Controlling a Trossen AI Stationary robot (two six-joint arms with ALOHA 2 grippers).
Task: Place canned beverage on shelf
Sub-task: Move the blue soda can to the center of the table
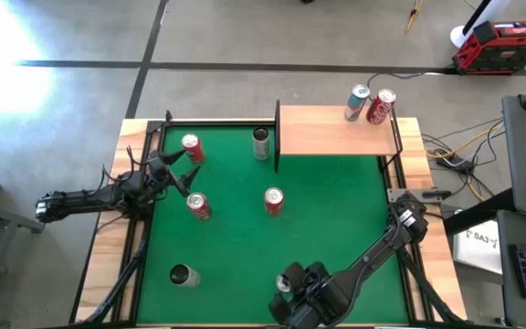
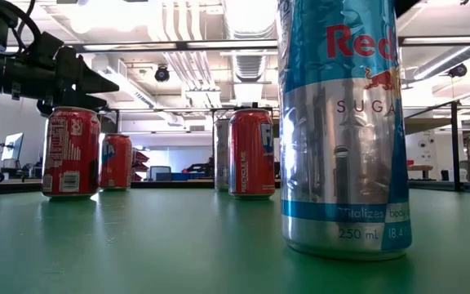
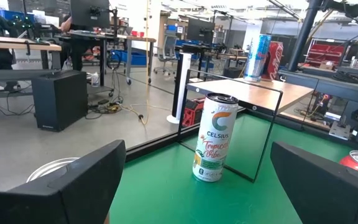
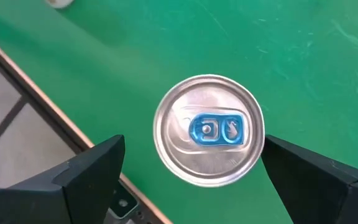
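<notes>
Silver-and-blue slim can (image 2: 345,122) stands under the right end effector (image 4: 197,168), fingers spread wide, untouched; left end effector (image 1: 179,169) likewise spread, empty.

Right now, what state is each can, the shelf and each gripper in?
Shelf: holds two upright cans.
Celsius can: upright on the mat, beside the shelf rail.
Three red cans: upright on the mat.
Near-left can: upright.
Red Bull can: upright, unheld, under the right gripper.
Right gripper: open.
Left gripper: open, empty.

Grey concrete floor (image 1: 245,37), ceiling ducts (image 2: 194,49), desks (image 3: 17,46)
</notes>
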